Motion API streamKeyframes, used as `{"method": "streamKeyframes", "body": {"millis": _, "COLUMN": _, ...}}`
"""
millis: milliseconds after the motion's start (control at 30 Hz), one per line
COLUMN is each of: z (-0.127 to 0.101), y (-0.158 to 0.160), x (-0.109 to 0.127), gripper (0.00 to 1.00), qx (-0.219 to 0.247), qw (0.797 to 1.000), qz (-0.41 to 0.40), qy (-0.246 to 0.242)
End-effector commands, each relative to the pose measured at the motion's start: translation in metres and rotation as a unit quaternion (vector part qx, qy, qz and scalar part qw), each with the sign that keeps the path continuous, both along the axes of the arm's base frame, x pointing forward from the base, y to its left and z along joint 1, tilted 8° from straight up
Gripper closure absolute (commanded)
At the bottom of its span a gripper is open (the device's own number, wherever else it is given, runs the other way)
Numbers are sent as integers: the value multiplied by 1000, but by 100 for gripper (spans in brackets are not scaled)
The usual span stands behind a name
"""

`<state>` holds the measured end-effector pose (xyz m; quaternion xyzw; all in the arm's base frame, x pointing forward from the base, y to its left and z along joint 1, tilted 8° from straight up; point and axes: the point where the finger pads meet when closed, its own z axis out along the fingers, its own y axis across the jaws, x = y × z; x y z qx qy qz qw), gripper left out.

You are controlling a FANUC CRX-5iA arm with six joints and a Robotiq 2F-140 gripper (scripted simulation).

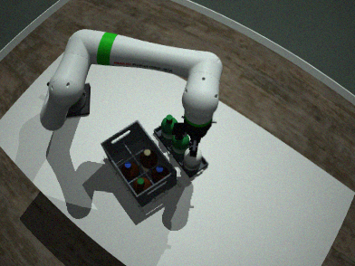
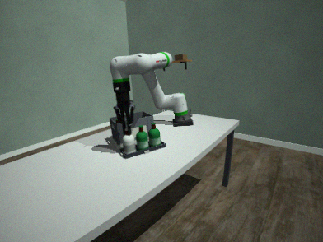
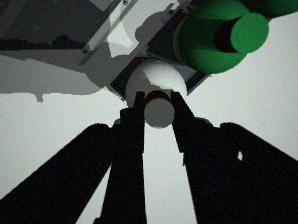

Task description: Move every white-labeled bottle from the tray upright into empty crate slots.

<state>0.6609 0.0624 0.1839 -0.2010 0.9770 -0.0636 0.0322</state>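
My gripper [image 1: 194,151] [image 2: 127,131] [image 3: 157,104] points down and is shut on the neck of the white bottle [image 1: 192,162] [image 2: 128,144] [image 3: 160,75], just under its grey cap. That bottle stands upright at one end of the tray [image 1: 202,167] [image 2: 133,155]. A green bottle [image 1: 180,143] [image 2: 142,141] [image 3: 200,50] with a pale label stands beside it, and another green bottle [image 1: 169,128] [image 2: 154,137] stands at the far end. The crate [image 1: 169,182] [image 2: 116,132] holds several brown bottles; its two slots towards the arm's base look empty.
The crate stands close along the tray's long side. In it are a cream-capped bottle [image 1: 147,155], blue-capped bottles [image 1: 128,167] [image 1: 159,171] and a green-capped bottle [image 1: 140,183]. The middle green bottle is close beside my fingers. The crate walls rise beside the tray.
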Motion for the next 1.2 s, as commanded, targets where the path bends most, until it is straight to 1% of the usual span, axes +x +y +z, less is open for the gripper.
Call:
{"method": "streamKeyframes", "body": {"millis": 0, "z": 1, "y": 0, "x": 0, "gripper": 90, "qx": 0, "qw": 1000, "qz": 0, "qy": -1}}
{"method": "streamKeyframes", "body": {"millis": 1167, "z": 11, "y": 1, "x": 0, "gripper": 90, "qx": 0, "qw": 1000, "qz": 0, "qy": -1}}
